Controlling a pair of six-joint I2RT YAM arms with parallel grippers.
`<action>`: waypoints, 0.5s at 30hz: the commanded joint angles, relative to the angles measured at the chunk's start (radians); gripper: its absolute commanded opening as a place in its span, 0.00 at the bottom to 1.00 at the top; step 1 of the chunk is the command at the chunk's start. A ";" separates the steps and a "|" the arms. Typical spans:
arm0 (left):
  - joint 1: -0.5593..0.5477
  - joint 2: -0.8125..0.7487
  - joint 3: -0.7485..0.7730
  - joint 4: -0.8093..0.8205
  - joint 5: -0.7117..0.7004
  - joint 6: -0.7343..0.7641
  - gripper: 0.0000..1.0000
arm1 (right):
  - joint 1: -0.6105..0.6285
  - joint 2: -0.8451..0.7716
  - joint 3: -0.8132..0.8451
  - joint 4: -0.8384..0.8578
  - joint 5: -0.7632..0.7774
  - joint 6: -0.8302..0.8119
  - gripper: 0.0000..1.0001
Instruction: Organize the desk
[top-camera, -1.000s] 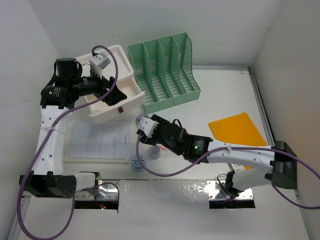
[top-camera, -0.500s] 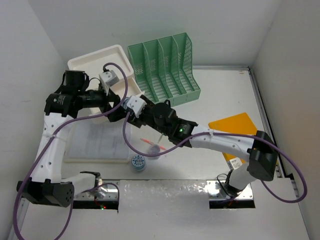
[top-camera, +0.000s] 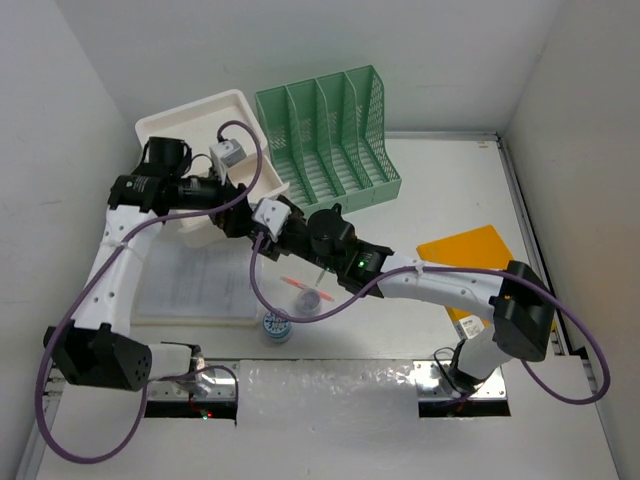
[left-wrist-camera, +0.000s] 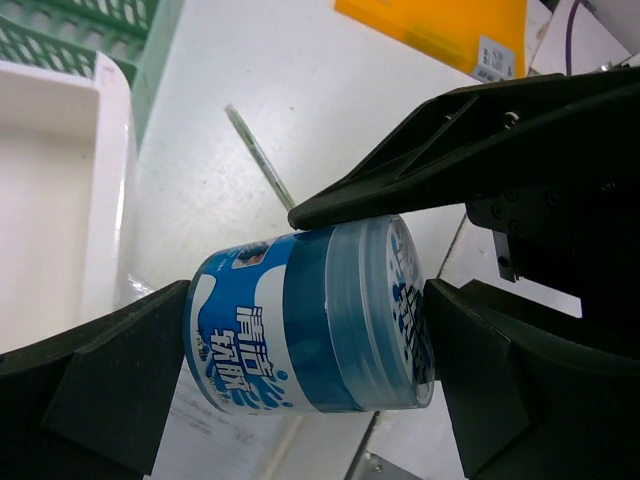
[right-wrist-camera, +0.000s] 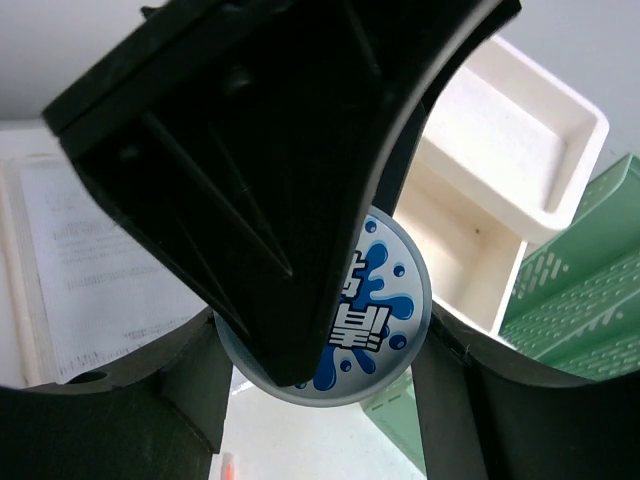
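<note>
Blue tub (left-wrist-camera: 310, 330) hidden under both wrists in the top view. In the right wrist view a left hand (left-wrist-camera: 308, 295) finger (right-wrist-camera: 260, 180) blocks most of its lid (right-wrist-camera: 385, 320). Orange folder (left-wrist-camera: 440, 30) cropped at top of left wrist view; unclear if left hand presses the tub.

The white counter (top-camera: 440, 190) lay flat and level, a broad glossy rectangle filling the enclosure's floor, with thin metal rails (top-camera: 521, 205) running along its far and right edges.

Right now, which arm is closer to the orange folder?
Right. The right arm passes beside the orange folder; the left arm is far off, by the white drawer box.
</note>
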 joint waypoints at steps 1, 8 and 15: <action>-0.004 0.046 0.000 -0.023 -0.011 0.004 0.93 | 0.000 -0.076 -0.029 0.237 -0.014 0.000 0.00; -0.004 0.051 0.081 -0.135 0.026 0.079 0.64 | 0.000 -0.073 -0.050 0.284 0.000 -0.003 0.00; -0.002 0.043 0.166 -0.206 -0.031 0.107 0.00 | 0.000 -0.070 -0.021 0.236 0.017 -0.006 0.01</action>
